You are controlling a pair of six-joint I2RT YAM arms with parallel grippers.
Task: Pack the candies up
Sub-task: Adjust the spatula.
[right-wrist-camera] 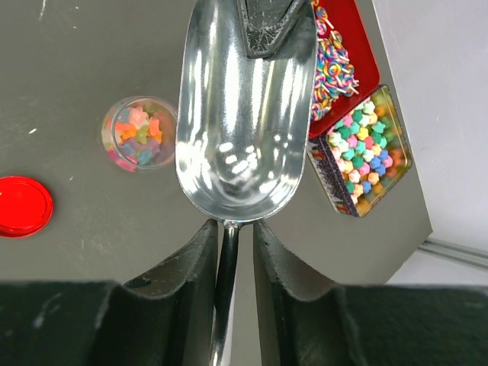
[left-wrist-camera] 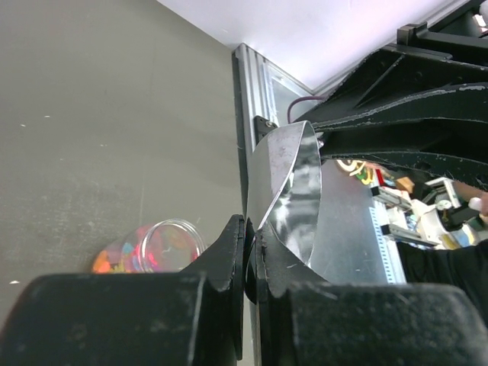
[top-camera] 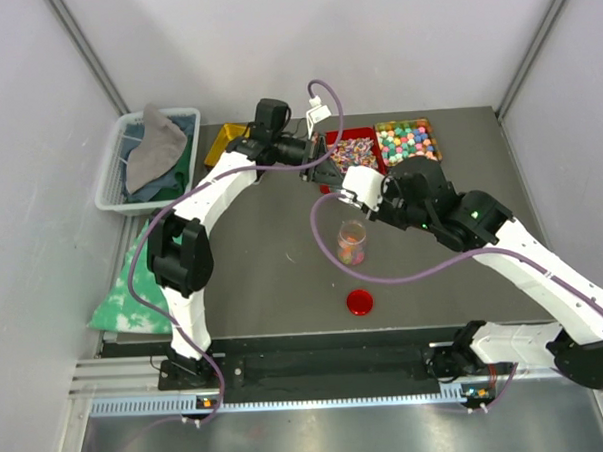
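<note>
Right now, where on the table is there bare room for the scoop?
Bare table between the left arm and the jar, and along the near edge left of the red lid. Crowded at the back: candy trays, with left hand and right hand both on the scoop. The right arm overhangs the right side.

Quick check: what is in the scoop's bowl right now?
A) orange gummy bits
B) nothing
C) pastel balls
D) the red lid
B: the right wrist view shows the bowl of the scoop as bare shiny metal, and the red lid lies on the table.
</note>
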